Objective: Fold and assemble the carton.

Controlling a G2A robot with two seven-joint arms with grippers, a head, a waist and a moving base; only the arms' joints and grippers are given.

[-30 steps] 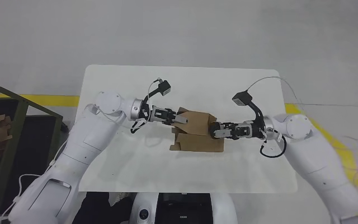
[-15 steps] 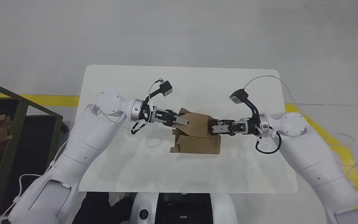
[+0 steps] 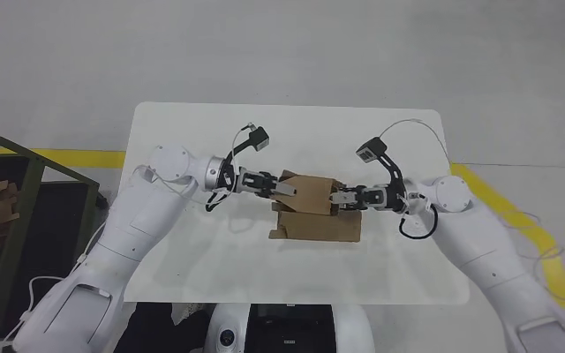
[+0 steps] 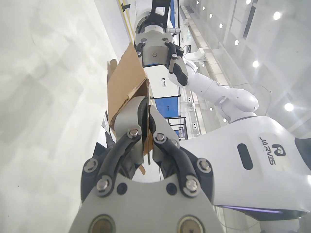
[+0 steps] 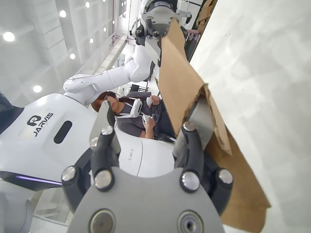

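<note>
A brown cardboard carton [image 3: 313,212], partly folded, is held up over the middle of the white table [image 3: 177,265]. My left gripper [image 3: 284,187] is shut on the carton's upper left flap; in the left wrist view its fingertips [image 4: 143,109] pinch the thin panel edge of the carton [image 4: 124,83]. My right gripper [image 3: 340,199] sits at the carton's right end, open. In the right wrist view one finger [image 5: 196,115] is tucked behind a flap of the carton [image 5: 177,81], while the other finger [image 5: 107,112] stands free, well apart from the cardboard.
A dark green framed bin [image 3: 22,190] holding cardboard pieces stands on the floor left of the table. Bare table surface surrounds the carton on all sides, widest toward the left edge.
My right gripper has shifted slightly toward the far side at the carton's right end, and the carton's near panel now spreads farther right. The left gripper has held its grip in place.
</note>
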